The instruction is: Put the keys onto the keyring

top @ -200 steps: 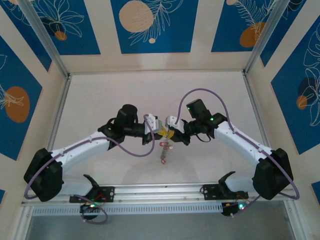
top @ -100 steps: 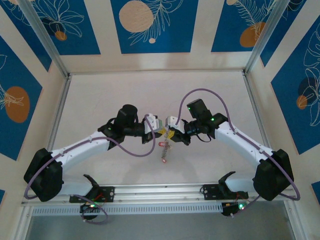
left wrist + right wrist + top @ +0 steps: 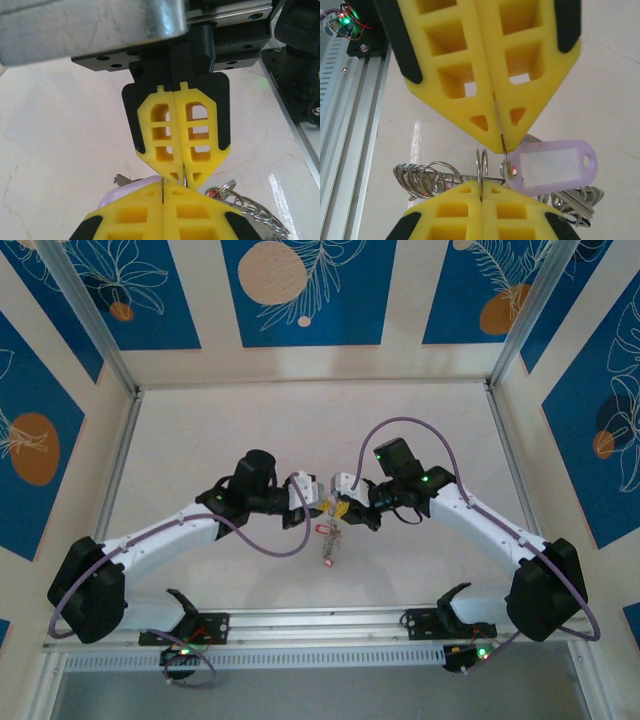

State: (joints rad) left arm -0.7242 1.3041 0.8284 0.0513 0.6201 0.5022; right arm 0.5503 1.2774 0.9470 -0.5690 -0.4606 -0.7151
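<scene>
While both meet tip-to-tip over the table (image 3: pixel 200 440) | left gripper (image 3: pixel 500 142) clamps thin metal (image 3: pixel 504 149) by lilac tag (image 3: pixel 555 167) | right gripper (image 3: pixel 481 184) pinches keyring (image 3: pixel 412 176) loop

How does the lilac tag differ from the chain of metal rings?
The lilac tag is one flat oblong plastic piece with a white label; the chain of rings is many linked silvery wire loops. In the right wrist view the tag extends right, the chain left. Both meet where the left gripper and right gripper pinch.

The top camera looks down from behind, far off. Both close wrist cameras seemingly face each other across shared fingertips (image 3: pixel 170 170).
</scene>
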